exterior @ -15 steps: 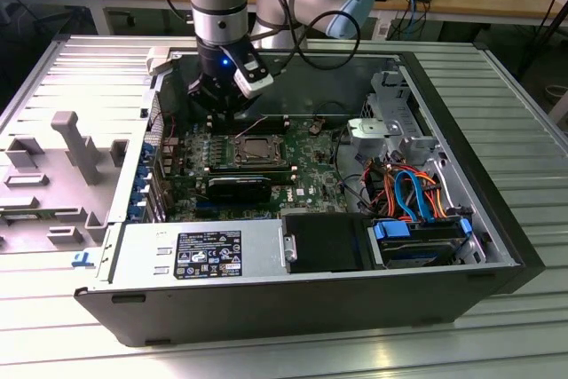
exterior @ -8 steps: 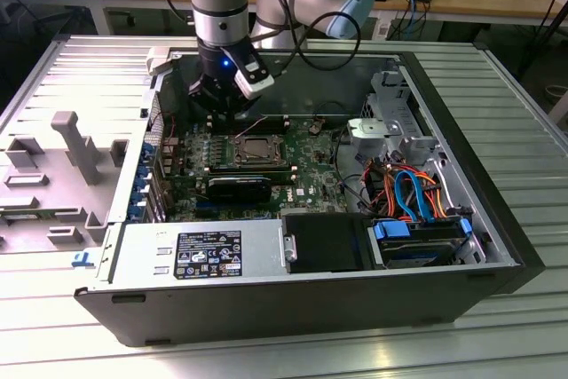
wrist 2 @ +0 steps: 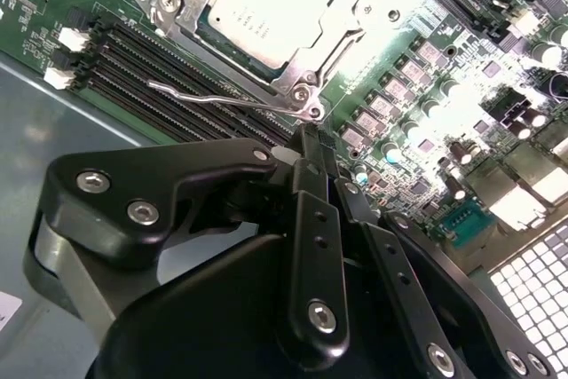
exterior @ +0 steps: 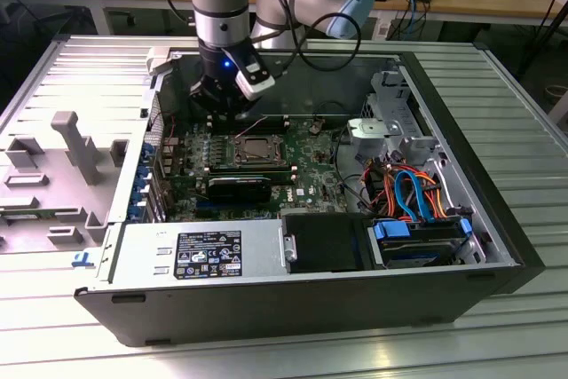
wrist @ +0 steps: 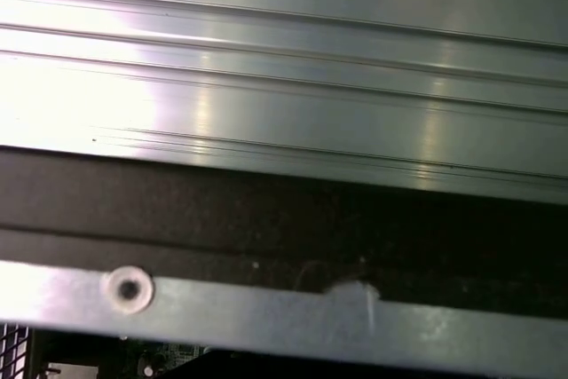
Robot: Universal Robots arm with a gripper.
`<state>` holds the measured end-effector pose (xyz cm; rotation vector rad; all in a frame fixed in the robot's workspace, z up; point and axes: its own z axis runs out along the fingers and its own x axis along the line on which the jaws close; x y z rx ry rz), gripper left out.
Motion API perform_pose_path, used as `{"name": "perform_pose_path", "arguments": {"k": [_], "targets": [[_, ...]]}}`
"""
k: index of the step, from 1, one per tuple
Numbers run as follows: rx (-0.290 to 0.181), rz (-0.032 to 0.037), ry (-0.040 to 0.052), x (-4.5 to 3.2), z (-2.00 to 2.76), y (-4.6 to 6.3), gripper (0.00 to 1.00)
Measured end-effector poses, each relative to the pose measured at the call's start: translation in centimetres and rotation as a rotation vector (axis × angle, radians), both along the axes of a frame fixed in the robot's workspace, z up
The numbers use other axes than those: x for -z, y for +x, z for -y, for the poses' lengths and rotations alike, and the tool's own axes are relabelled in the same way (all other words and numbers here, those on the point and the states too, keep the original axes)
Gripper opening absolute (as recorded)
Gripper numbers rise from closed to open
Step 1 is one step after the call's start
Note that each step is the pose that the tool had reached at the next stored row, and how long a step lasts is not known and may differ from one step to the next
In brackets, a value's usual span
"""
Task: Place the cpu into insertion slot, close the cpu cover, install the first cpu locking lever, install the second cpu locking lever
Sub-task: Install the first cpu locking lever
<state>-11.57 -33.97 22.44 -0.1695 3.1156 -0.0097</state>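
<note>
While the open computer case [exterior: 497,246] lies on its side on the ribbed metal table [exterior: 266,352], its grey side panel [exterior: 62,166] rests flat at the exterior view's left. Moving rightward, a silver power supply [exterior: 195,259] fills the near corner of the case, and behind it the green motherboard [exterior: 311,161] spreads across the floor of the chassis. Above the board's far-left part the arm [exterior: 222,6] comes down from the top, and its black tool [exterior: 217,99] hangs low over the board, just beside the insertion slot [exterior: 257,150] (a blue light glows on the wrist). In the second wrist view the tool [wrist 2: 311,144] has its fingers [wrist 2: 315,246] pressed together with nothing pinched between them, their tips sitting near a thin wire locking lever [wrist 2: 231,95] that runs along the slot's edge. The cpu [wrist 2: 266,6] lies seated in the slot, and the cpu cover [wrist 2: 333,42] lies flat around it, its silver frame bordering the chip on the sides that show. Long black memory slots [wrist 2: 169,68] run alongside. Farther toward the exterior view's right sit a bundle of orange and blue cables [exterior: 413,188] and a drive with blue tabs [exterior: 417,237].
</note>
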Motion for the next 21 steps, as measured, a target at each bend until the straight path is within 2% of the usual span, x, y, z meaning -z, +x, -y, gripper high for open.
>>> {"name": "perform_pose_path", "arguments": {"k": [12, 21], "targets": [[0.0, 0.0, 0.0, 0.52, 0.0, 0.7, 0.11], [-0.001, 0.0, -0.0002, 0.96, -0.04, 1.6, 0.11]]}}
